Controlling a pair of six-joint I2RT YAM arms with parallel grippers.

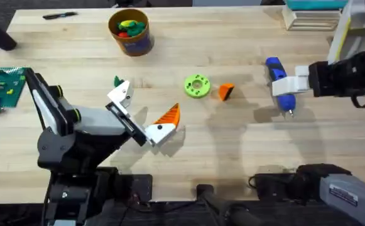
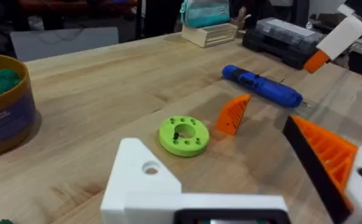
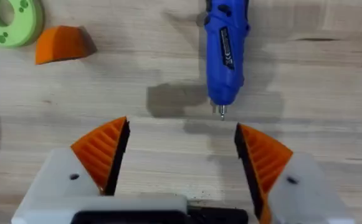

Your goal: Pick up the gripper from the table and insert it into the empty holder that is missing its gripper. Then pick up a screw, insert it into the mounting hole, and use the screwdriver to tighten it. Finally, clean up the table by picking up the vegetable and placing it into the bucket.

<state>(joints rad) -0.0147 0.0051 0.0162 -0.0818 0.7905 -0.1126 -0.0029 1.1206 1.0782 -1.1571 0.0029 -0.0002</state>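
Screwdriver [image 1: 280, 86] lies right of centre; right gripper [image 3: 179, 158] spread wide above it. Left gripper [image 1: 143, 113] holds nothing, one finger missing pad; orange gripper [image 1: 226, 91] loose at centre.

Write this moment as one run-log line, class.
left gripper: open, one orange pad missing | right gripper: open above screwdriver | gripper: on table beside green disc | bucket: far side

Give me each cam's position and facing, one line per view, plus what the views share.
Overhead: fixed above the arm bases, looking down and forward over the table; both arms show.
Left wrist: on the left arm, facing across the table at the lime-green disc, the gripper and the screwdriver; own left gripper below, one finger missing its orange pad.
Right wrist: looks down at the screwdriver; own right gripper open.
Shared: all three see disc, wedge, screwdriver.
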